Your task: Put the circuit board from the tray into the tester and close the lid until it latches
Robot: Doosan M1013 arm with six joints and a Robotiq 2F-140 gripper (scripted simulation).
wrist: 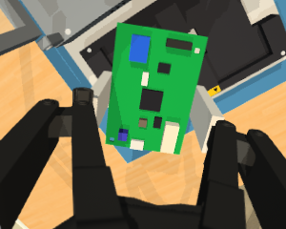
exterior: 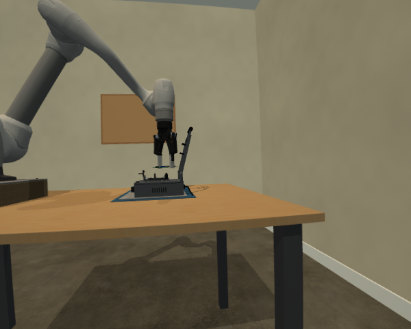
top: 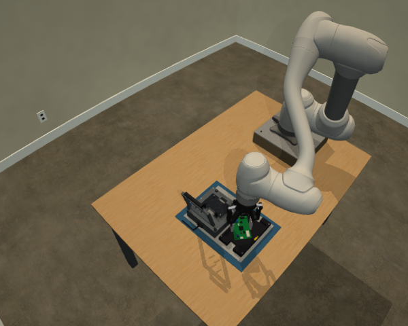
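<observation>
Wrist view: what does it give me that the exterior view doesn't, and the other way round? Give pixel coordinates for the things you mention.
Only the wrist view shows the board's top face, with its blue block (wrist: 139,48) and dark square chip (wrist: 152,100), and the tray's yellow label (wrist: 214,90).

Only the exterior view shows the brown wall panel (exterior: 127,118) and the table's legs (exterior: 288,276).

Both show the end effector (exterior: 166,164) (wrist: 152,93) shut on the circuit board (exterior: 165,166) (wrist: 157,81), held up off the tray.
</observation>
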